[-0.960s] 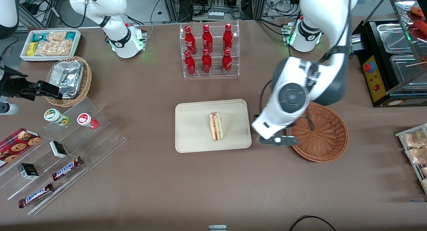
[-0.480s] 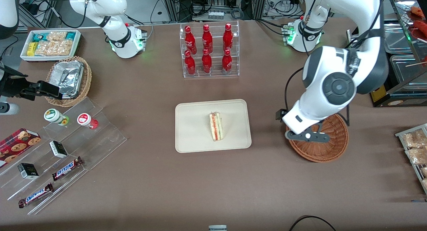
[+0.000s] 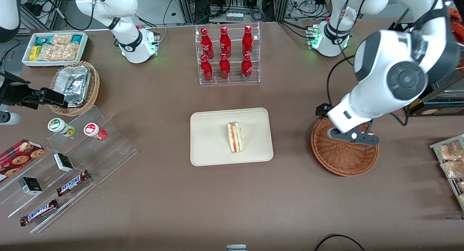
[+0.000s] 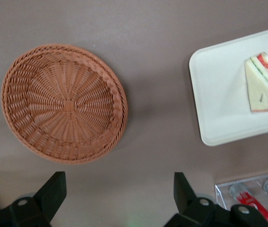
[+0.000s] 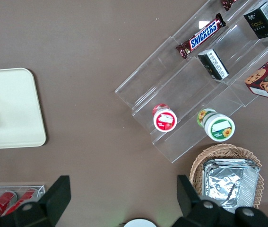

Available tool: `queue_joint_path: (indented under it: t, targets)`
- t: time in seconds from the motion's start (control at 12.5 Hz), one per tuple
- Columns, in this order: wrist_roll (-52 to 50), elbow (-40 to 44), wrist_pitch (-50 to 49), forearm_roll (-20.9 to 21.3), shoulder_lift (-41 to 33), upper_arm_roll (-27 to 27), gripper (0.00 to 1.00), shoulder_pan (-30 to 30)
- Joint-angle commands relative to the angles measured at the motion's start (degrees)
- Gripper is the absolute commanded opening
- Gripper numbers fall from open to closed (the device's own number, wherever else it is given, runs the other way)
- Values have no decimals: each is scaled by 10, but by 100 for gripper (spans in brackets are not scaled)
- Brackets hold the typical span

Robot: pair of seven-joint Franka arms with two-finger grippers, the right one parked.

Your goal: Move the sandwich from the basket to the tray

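Note:
The sandwich (image 3: 235, 137) lies on the cream tray (image 3: 210, 135) near its middle, cut edge up, showing red and green layers. In the left wrist view the sandwich (image 4: 265, 82) rests on the tray (image 4: 219, 94), well apart from the wicker basket (image 4: 65, 101), which holds nothing. My left gripper (image 3: 352, 136) hangs high over the basket (image 3: 344, 158), above the part farther from the front camera. The gripper (image 4: 118, 182) is open, its fingers spread wide with only bare table between them.
A clear rack of red bottles (image 3: 227, 55) stands farther from the camera than the tray. A foil-filled tan basket (image 3: 74, 87), a white snack bin (image 3: 54, 48) and an acrylic shelf of snacks (image 3: 72, 160) lie toward the parked arm's end. A black warmer (image 3: 420, 62) flanks the working arm.
The left arm swung away from the tray's edge toward its own end of the table and rose, ending over the basket. The sandwich stayed still on the tray.

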Motion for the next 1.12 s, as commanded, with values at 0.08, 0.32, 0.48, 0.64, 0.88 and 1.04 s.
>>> queue_joint_path:
  t: [0.08,0.32,0.48,0.64,0.88,1.04]
  targets:
    - [5,-11,-30,10,-40,23,100,-12]
    - [4,-15,-50,21,-62,23,100,-10]
    - [3,-17,-52,22,-65,22,100,-10]
    - [3,-26,-48,23,-80,21,100,-10]
    - [4,-49,-38,40,-112,19,100,-8]
    - [5,-50,-38,41,-113,19,100,-7]
